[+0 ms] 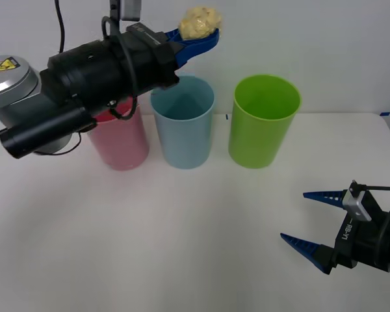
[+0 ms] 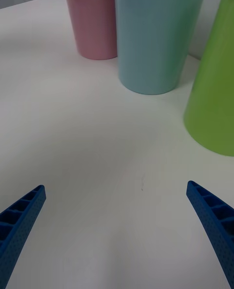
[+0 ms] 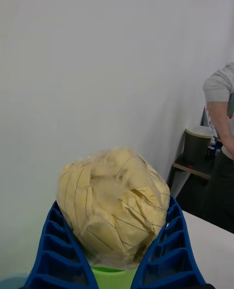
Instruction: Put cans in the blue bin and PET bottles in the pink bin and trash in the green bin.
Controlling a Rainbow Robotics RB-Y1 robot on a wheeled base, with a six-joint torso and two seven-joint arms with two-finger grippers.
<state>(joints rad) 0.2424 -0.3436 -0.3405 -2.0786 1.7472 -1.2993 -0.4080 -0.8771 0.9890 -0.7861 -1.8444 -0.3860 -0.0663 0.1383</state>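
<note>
Clamping the trash [image 1: 200, 23] between its fingers, left gripper [image 1: 205, 38] hovers above the blue bin [image 1: 182, 123]; right gripper [image 1: 312, 220], at 4 o'clock, is released.

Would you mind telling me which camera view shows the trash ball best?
The left wrist view: the trash sits close up, its wrinkles clear, clamped between the left hand's blue fingers. The front view shows it small and high above the blue bin.

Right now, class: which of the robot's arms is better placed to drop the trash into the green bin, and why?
The left. The left gripper already holds the trash above the bins, near the green bin; the right gripper hangs open and low.
</note>
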